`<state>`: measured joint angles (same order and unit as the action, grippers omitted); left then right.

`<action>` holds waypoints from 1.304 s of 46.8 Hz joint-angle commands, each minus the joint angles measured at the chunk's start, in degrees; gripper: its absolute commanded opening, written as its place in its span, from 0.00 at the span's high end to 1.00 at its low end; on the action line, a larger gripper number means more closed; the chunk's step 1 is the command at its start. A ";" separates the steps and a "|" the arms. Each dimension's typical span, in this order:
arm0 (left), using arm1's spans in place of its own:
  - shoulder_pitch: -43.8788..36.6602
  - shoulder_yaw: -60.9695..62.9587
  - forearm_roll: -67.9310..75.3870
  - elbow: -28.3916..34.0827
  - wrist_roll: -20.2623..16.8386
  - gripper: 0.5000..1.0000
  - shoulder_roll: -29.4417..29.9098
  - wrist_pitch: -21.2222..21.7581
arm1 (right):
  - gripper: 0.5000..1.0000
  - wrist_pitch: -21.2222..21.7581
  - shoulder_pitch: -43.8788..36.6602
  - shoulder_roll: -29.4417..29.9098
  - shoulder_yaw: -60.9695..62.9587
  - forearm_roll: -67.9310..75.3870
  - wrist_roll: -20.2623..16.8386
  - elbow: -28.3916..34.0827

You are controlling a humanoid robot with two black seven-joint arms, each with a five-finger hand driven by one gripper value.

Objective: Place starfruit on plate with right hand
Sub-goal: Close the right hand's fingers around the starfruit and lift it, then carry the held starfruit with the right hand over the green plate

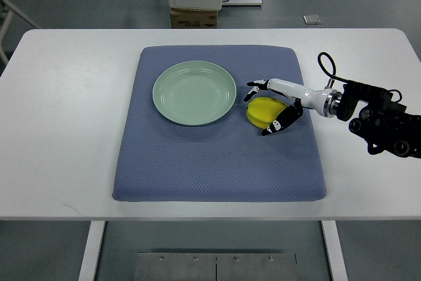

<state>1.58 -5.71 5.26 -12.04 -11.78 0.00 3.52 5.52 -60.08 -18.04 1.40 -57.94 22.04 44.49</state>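
Note:
A yellow starfruit (pixel 262 111) lies on the blue mat, just right of the pale green plate (pixel 195 92). My right hand (pixel 270 104) comes in from the right edge and sits over the starfruit. Its fingers (pixel 257 85) reach along the fruit's far side and its thumb (pixel 277 125) curls at the near side, still open around the fruit. The fruit rests on the mat. The plate holds nothing. The left arm does not show.
The blue mat (pixel 217 156) covers the middle of a white table (pixel 66 129). A cardboard box (pixel 194 18) and a white cabinet base stand on the floor beyond the far table edge.

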 commanded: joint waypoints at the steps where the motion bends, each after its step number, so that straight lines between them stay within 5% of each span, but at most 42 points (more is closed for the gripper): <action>1: 0.00 0.00 0.01 0.00 0.00 0.00 0.00 0.00 | 0.01 -0.51 0.57 0.11 -0.17 -0.16 0.29 -0.64; 5: 0.00 0.00 -0.08 0.00 0.00 0.00 0.00 0.00 | 0.04 -1.48 0.93 0.28 -0.79 -0.16 0.38 -1.16; 10: 0.00 0.00 0.01 0.00 0.00 0.00 0.00 0.00 | 0.22 -2.36 0.93 0.37 -1.58 -0.16 0.29 -1.95; 13: 0.00 0.00 0.01 0.00 0.00 0.00 0.00 0.00 | 0.42 -2.36 0.93 0.37 -1.58 -0.16 0.29 -2.13; 16: 0.00 0.00 0.01 0.00 0.00 0.00 0.00 0.00 | 0.77 -2.36 0.93 0.37 -1.58 -0.16 0.20 -2.22; 19: 0.00 0.00 0.01 0.00 0.00 0.00 0.00 0.00 | 1.00 -2.27 0.93 0.37 -1.67 -0.16 -0.06 -2.22; 61: 0.00 0.00 0.01 0.00 0.00 0.00 0.00 0.00 | 1.00 1.33 -6.72 -0.24 3.96 1.25 -5.51 -1.87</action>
<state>1.58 -5.71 5.27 -12.04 -11.78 0.00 3.52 6.83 -66.23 -18.36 5.37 -56.78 16.71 42.56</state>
